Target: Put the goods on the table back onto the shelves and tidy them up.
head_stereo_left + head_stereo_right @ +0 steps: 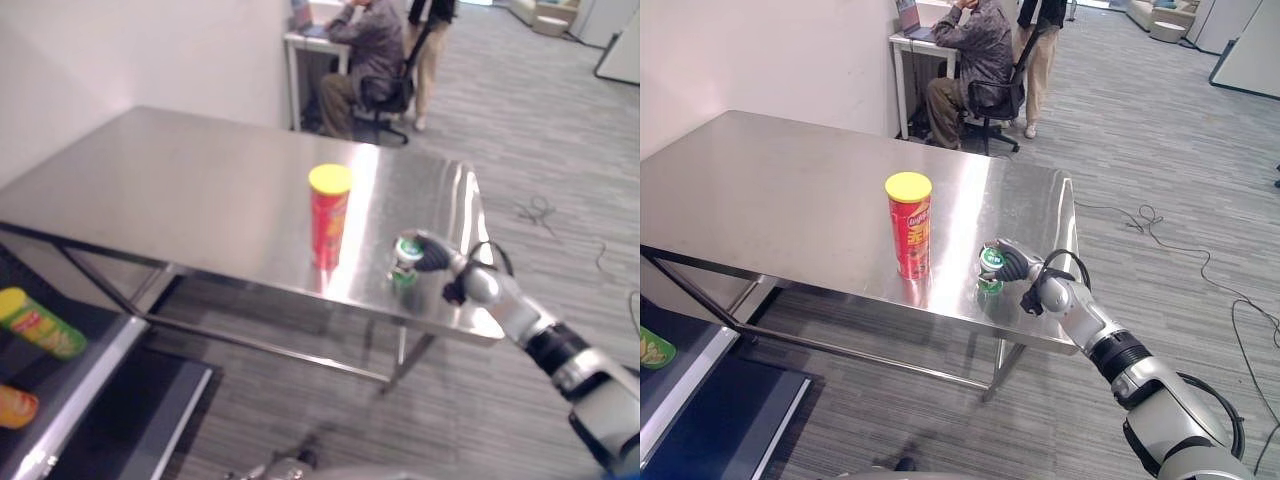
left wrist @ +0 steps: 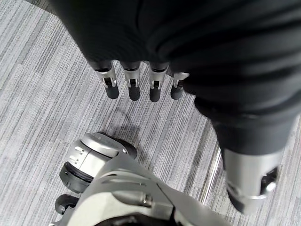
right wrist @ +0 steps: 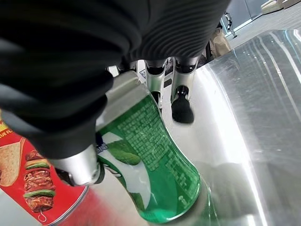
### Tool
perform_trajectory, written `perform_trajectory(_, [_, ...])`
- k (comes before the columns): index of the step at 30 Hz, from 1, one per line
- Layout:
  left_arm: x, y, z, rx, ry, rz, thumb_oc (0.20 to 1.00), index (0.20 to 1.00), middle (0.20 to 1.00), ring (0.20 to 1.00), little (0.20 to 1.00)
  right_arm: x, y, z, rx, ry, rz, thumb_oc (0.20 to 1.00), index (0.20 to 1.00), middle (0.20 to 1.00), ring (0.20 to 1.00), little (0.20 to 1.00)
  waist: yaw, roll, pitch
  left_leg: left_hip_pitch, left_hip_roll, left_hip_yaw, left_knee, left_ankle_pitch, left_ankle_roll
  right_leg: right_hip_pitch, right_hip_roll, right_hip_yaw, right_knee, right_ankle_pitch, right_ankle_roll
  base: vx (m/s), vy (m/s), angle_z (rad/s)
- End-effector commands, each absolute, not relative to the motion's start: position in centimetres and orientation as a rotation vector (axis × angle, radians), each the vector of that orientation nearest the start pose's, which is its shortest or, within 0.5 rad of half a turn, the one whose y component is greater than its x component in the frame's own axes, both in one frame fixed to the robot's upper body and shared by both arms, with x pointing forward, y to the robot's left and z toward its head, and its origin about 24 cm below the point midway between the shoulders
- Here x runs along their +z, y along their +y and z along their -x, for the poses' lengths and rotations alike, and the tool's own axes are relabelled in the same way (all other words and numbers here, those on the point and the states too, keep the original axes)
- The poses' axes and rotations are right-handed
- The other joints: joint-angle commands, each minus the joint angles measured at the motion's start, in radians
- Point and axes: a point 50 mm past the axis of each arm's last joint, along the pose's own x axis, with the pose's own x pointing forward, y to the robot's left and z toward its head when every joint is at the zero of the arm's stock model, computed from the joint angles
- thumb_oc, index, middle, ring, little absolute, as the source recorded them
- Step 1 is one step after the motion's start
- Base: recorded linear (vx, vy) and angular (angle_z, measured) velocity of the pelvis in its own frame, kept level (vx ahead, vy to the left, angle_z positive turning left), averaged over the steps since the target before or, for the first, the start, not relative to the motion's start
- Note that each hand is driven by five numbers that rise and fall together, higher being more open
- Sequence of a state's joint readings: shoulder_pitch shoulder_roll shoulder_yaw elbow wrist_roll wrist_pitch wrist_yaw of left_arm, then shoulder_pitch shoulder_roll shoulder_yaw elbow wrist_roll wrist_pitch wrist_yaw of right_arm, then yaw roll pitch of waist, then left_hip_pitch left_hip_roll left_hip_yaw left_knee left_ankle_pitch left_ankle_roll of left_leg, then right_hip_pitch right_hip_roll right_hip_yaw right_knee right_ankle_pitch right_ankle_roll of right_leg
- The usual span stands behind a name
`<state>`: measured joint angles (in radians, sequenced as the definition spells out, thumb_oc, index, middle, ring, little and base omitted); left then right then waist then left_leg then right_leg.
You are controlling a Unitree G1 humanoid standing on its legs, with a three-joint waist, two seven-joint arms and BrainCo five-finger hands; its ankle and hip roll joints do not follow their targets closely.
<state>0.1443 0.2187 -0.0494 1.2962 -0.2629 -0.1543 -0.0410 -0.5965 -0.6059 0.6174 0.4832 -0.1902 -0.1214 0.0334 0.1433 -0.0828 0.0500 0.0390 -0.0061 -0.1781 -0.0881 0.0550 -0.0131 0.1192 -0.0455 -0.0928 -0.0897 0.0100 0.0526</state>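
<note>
A green can (image 1: 404,264) stands upright near the front right edge of the steel table (image 1: 180,190). My right hand (image 1: 1014,263) reaches it from the right. In the right wrist view the can (image 3: 150,160) lies against the palm, with the thumb (image 3: 77,165) on one side and the fingers (image 3: 182,94) on the other. A red crisp tube (image 1: 329,215) with a yellow lid stands just left of the can, apart from it. My left hand (image 2: 131,82) hangs over the carpet with straight fingers, holding nothing.
A shelf (image 1: 80,390) at the lower left holds a lying green-and-yellow tube (image 1: 40,325) and an orange pack (image 1: 15,405). Beyond the table a person (image 1: 365,55) sits at a desk and another person (image 1: 430,40) stands beside.
</note>
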Motion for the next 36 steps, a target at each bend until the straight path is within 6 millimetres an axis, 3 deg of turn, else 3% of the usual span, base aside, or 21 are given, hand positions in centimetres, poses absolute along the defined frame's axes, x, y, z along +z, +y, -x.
perform_trajectory(1, [-16.9,23.7,-3.5,0.242,1.269,-0.030,1.000,1.000,1.000,1.000,1.000,9.6,-16.6,-34.9,0.430,-0.149,1.145,0.200,0.200,0.200,0.200,0.200,0.018,0.023,-0.035,0.014,0.010,0.010,0.001,-0.071,0.017,-0.018,-0.046,0.045,0.003,-0.004,0.055,0.00,0.000,0.00])
perform_trajectory(9, [-16.8,23.9,-3.9,0.241,1.259,-0.051,1.000,1.000,1.000,1.000,1.000,11.2,-18.8,-35.1,0.273,-0.197,1.161,0.200,0.200,0.200,0.200,0.200,0.009,0.026,-0.034,0.016,0.009,0.014,0.001,-0.075,0.021,-0.022,-0.048,0.056,0.004,-0.002,0.057,0.00,0.000,0.00])
perform_trajectory(18, [-16.9,23.7,-3.7,0.222,1.274,-0.060,1.000,1.000,1.000,1.000,1.000,15.1,-22.4,-33.0,0.068,-0.335,1.128,0.200,0.200,0.200,0.200,0.200,-0.008,0.026,-0.035,0.019,-0.002,0.017,0.001,-0.079,0.033,-0.037,-0.055,0.077,0.017,0.004,0.065,-0.01,0.023,-0.07])
perform_trajectory(22, [-16.9,23.5,-3.5,0.195,1.285,-0.069,1.000,1.000,1.000,1.000,1.000,16.3,-22.9,-31.9,0.027,-0.397,1.115,0.200,0.200,0.200,0.200,0.200,-0.015,0.025,-0.036,0.011,-0.009,0.023,0.001,-0.071,0.038,-0.052,-0.058,0.086,0.019,0.016,0.068,-0.03,0.030,-0.06])
perform_trajectory(30, [-17.1,23.0,-3.0,0.148,1.306,-0.086,1.000,1.000,1.000,1.000,1.000,18.0,-22.6,-29.0,-0.001,-0.535,1.019,0.200,0.200,0.200,0.200,0.200,-0.023,0.019,-0.023,-0.010,-0.025,0.035,0.001,-0.065,0.050,-0.089,-0.067,0.094,0.028,0.028,0.080,-0.04,0.051,-0.09])
perform_trajectory(33, [-17.1,22.9,-3.2,0.151,1.298,-0.072,1.000,1.000,1.000,1.000,1.000,18.8,-21.0,-28.5,0.038,-0.607,0.955,0.200,0.200,0.200,0.200,0.200,-0.016,0.021,0.009,-0.023,-0.014,0.064,0.001,-0.066,0.052,-0.148,-0.066,0.071,0.098,0.038,0.094,-0.12,-0.014,-0.22])
perform_trajectory(36, [-17.0,23.1,-3.8,0.141,1.284,-0.091,1.000,1.000,1.000,1.000,1.000,19.0,-20.3,-28.4,0.053,-0.636,0.931,0.200,0.200,0.200,0.200,0.200,-0.022,0.027,0.028,-0.038,-0.008,0.064,0.001,-0.053,0.054,-0.186,-0.057,0.100,0.172,0.028,0.100,-0.14,-0.040,-0.27])
